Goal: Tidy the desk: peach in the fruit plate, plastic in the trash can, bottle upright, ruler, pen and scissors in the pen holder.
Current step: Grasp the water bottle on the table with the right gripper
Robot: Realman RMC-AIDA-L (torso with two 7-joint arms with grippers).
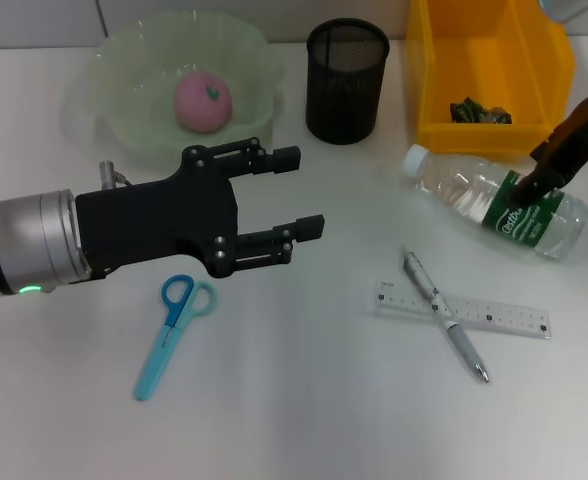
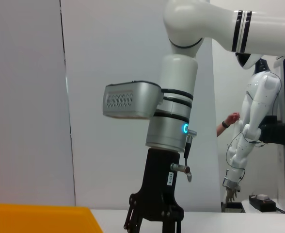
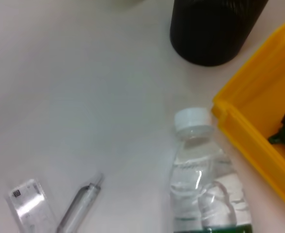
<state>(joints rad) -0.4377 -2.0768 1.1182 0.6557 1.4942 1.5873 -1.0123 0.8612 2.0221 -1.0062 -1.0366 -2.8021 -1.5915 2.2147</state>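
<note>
Clear bottle (image 1: 494,199) lies sideways, green label; right end effector (image 1: 530,190) hovers over it

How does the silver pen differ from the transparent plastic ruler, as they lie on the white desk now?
The silver pen is round, opaque and metallic; the transparent plastic ruler is flat, see-through and carries printed marks. The pen lies diagonally, while the ruler lies nearly level across the head view. The pen rests on top of the ruler, crossing it. Both lie flat on the white desk, outside the black mesh pen holder.
</note>
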